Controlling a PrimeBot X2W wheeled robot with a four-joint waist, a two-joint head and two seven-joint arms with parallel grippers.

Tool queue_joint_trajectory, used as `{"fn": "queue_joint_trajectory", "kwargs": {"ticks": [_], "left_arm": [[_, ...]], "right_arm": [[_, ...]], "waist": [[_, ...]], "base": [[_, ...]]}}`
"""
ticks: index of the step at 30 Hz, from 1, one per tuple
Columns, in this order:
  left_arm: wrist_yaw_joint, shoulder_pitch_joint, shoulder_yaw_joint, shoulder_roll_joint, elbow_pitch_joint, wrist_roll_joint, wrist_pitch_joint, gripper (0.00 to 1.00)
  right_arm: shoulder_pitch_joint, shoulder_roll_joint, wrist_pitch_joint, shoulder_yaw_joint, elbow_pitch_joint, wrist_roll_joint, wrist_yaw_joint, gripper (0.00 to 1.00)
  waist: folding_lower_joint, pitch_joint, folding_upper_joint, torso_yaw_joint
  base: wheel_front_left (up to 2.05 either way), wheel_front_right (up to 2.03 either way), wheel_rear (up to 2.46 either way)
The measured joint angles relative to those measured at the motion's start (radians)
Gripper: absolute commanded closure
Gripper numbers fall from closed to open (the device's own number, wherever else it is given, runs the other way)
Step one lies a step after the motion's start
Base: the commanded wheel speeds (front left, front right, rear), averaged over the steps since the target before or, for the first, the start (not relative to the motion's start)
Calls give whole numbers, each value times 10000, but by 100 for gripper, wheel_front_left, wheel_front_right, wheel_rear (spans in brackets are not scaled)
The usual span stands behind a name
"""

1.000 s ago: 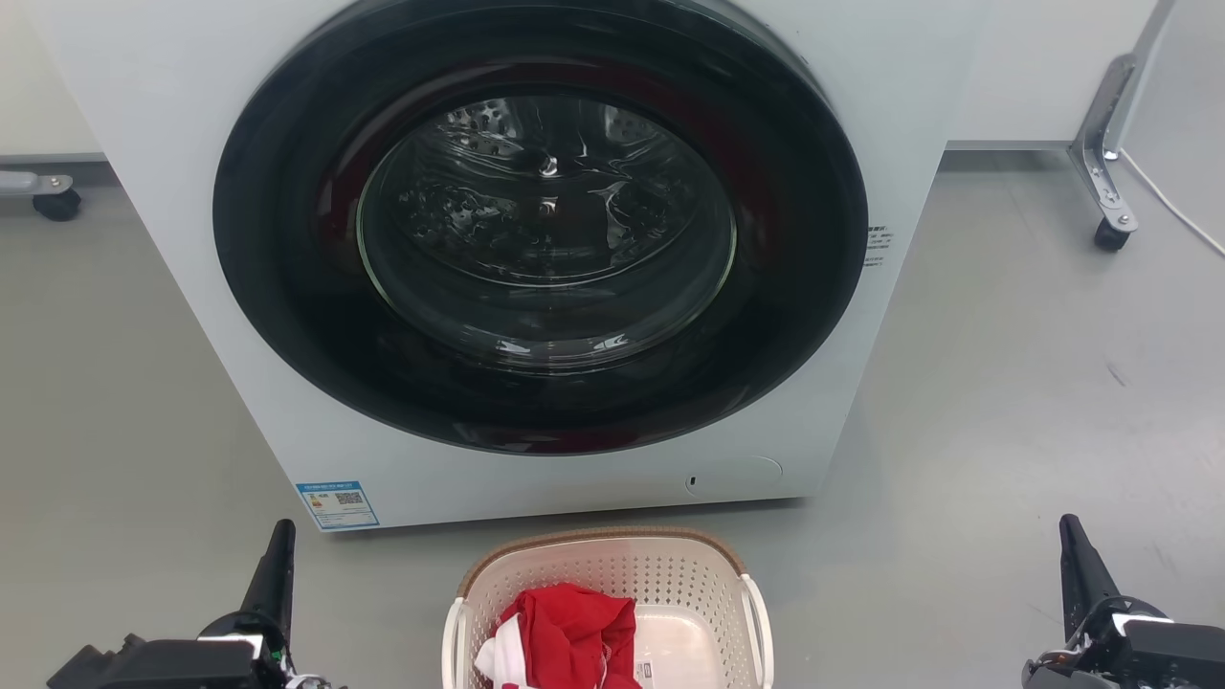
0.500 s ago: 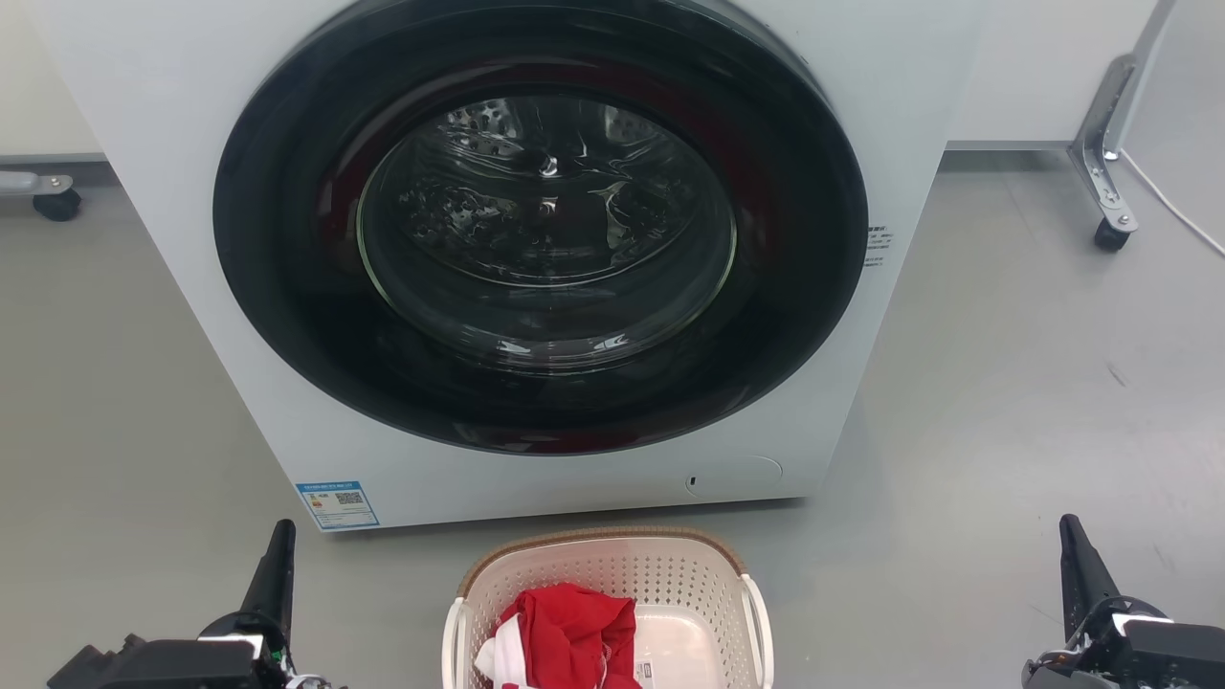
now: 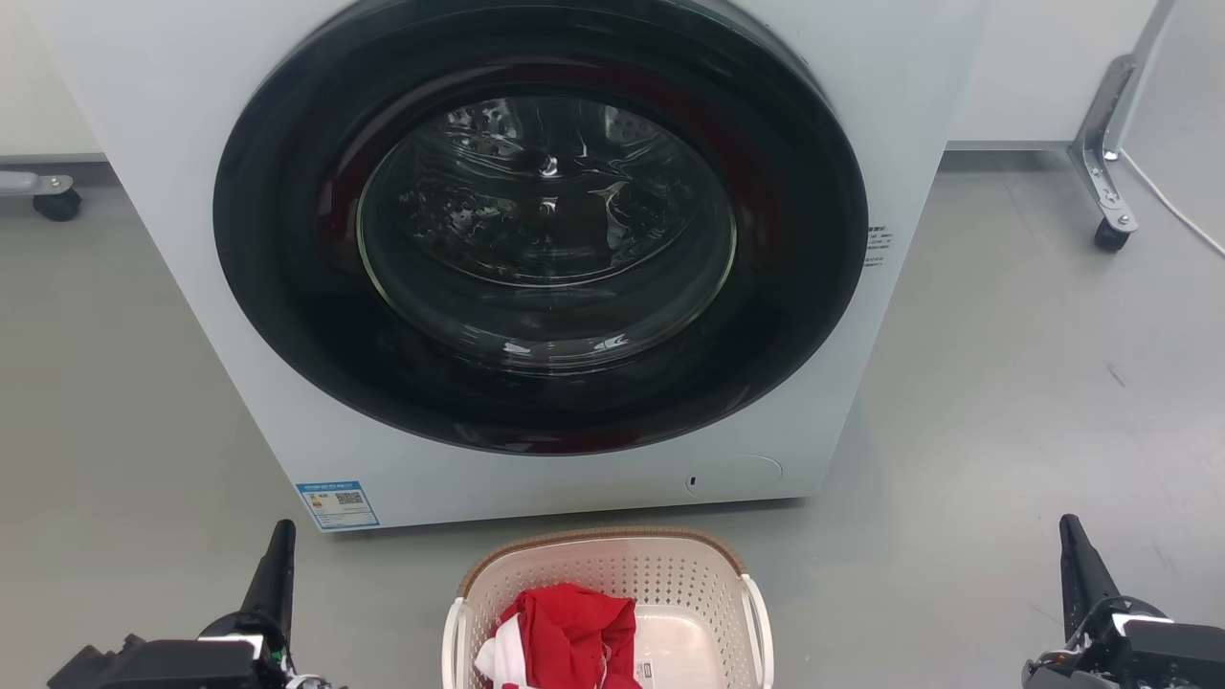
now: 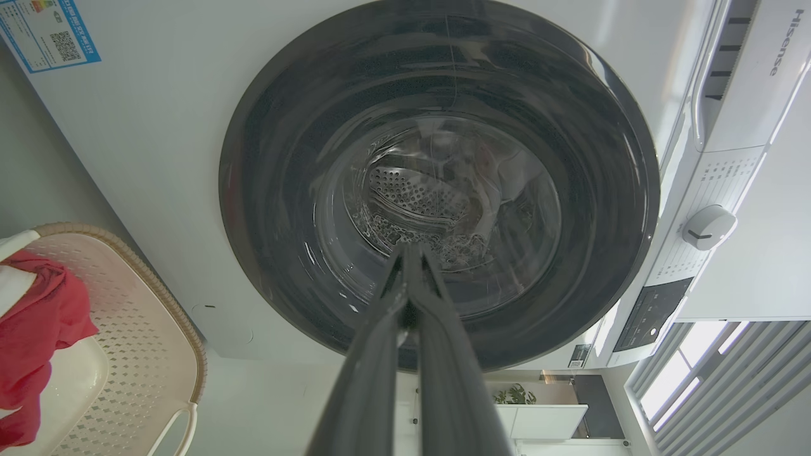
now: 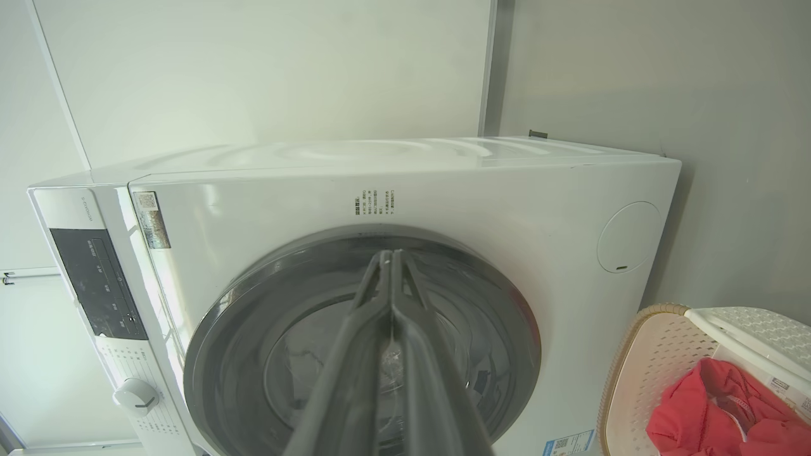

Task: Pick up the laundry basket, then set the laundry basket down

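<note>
The laundry basket (image 3: 670,574) stands on the floor at the bottom middle of the head view, cream-white and perforated, with a brown rim and white side handles. A red and white garment (image 3: 569,632) lies inside it. The basket (image 4: 127,354) shows at the left of the left wrist view, and the basket (image 5: 659,373) at the lower right of the right wrist view. My left gripper (image 3: 279,541) is shut, well to the basket's left. Shut too, my right gripper (image 3: 1070,536) rests far to its right. Both are empty and touch nothing.
A white front-loading washer (image 3: 536,450) with a closed dark round door (image 3: 541,230) stands right behind the basket. A metal leg on a caster (image 3: 1110,225) is at the far right, another caster (image 3: 55,203) at the far left. Grey floor (image 3: 1005,402) spreads on both sides.
</note>
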Motion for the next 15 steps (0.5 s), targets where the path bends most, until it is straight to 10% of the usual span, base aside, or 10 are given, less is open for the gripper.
{"fn": "queue_joint_trajectory", "kwargs": {"ticks": [15], "left_arm": [[0,0,-2,0,4,0,0,100]], "right_arm": [[0,0,-2,0,0,0,0,100]], "waist": [[0,0,0,0]], "base": [[0,0,0]]}}
